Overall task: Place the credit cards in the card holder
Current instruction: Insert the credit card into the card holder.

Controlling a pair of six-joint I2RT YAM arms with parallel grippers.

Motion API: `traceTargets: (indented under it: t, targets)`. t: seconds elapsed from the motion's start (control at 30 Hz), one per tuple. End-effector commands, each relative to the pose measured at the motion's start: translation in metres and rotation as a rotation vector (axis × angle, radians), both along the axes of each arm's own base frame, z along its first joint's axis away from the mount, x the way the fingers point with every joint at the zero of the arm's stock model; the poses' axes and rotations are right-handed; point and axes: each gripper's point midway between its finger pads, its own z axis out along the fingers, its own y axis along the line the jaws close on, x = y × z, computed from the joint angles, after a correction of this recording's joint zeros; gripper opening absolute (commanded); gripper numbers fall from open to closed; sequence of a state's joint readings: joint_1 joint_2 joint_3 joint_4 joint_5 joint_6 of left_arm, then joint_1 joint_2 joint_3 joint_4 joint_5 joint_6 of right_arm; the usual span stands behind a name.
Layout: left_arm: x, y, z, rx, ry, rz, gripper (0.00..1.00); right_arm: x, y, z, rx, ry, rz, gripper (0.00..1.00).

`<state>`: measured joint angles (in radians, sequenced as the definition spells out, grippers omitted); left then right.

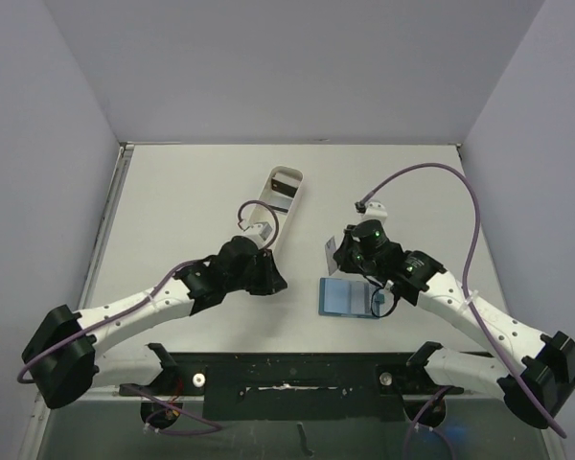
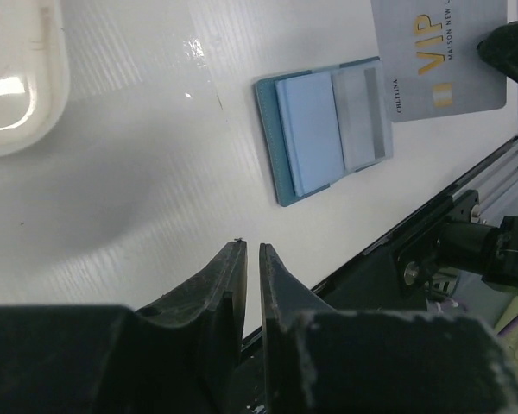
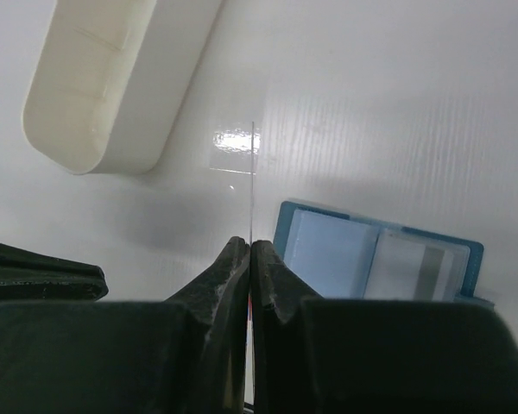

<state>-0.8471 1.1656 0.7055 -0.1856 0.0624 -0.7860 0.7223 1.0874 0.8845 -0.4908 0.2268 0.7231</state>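
Note:
The card holder point(image 1: 345, 297) lies open on the table, teal outside and lighter blue inside, between the two arms; it also shows in the wrist views point(image 2: 324, 129) point(image 3: 371, 259). My right gripper point(image 1: 350, 254) point(image 3: 250, 246) is shut on a grey credit card point(image 1: 333, 251) printed "VIP" point(image 2: 440, 56). It holds this card on edge point(image 3: 253, 172) just behind the holder's far left corner. A dark card point(image 1: 287, 179) lies in the far end of the white tray. My left gripper point(image 1: 268, 278) point(image 2: 251, 246) is shut down to a thin slit with nothing between its fingers, left of the holder.
A long white oblong tray point(image 1: 283, 201) point(image 2: 17, 78) point(image 3: 112, 78) lies at an angle behind the left gripper. The black base rail point(image 1: 287, 369) runs along the near edge. Purple cables point(image 1: 431, 172) loop over both arms.

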Motion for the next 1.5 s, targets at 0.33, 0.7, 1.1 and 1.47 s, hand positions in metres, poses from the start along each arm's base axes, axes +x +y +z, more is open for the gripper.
traceTargets:
  t: [0.33, 0.7, 1.1, 1.47]
  targets:
    - [0.013, -0.089, 0.007, -0.088, -0.062, -0.079, 0.00, -0.020, -0.048, -0.044, 0.063, 0.092, -0.113, 0.00]
    - [0.006, -0.114, -0.034, -0.056, -0.010, -0.122, 0.00, -0.033, -0.066, -0.083, 0.047, 0.122, -0.133, 0.00]
    - [-0.002, -0.122, -0.059, -0.052, 0.037, -0.168, 0.00, -0.040, -0.067, -0.098, 0.092, 0.085, -0.125, 0.00]
    - [-0.002, -0.116, -0.078, 0.007, 0.049, -0.164, 0.00, -0.046, -0.058, -0.103, 0.159, 0.081, -0.079, 0.00]
